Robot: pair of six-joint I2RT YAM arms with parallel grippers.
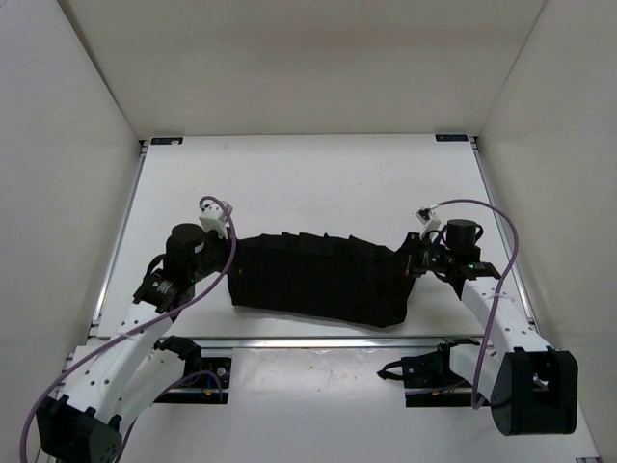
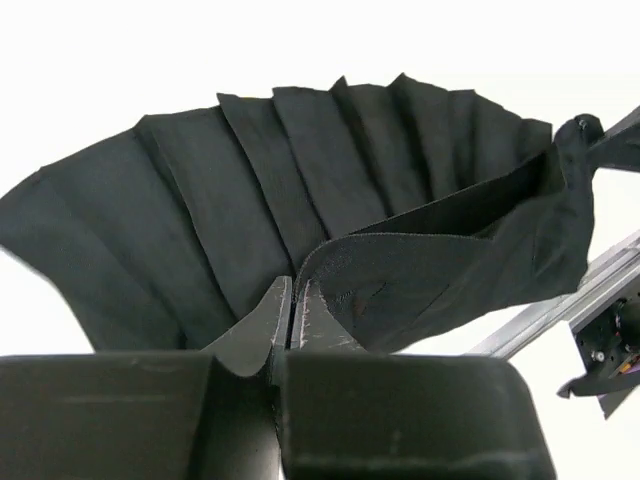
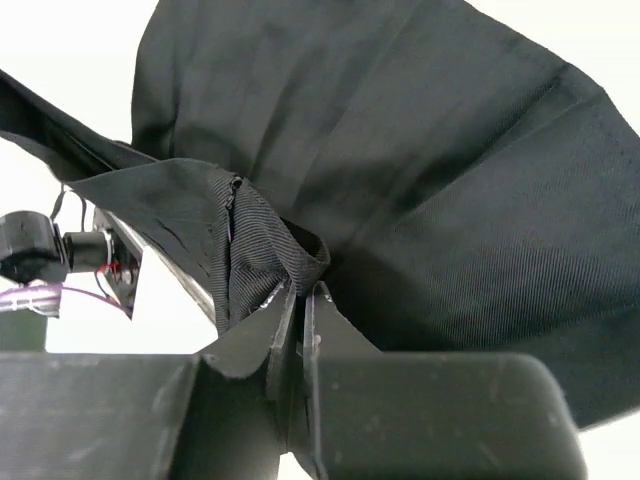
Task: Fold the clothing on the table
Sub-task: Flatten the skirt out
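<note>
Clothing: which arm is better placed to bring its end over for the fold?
Probably left: left gripper pinches a flat edge of the clothing; right gripper holds a bunched corner.

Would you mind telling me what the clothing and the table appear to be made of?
The clothing looks like matte woven fabric, possibly twill: fine ribbed weave shows up close, and it hangs in soft pleats. The table seems a smooth matte white board, perhaps laminate: no glare or grain.
</note>
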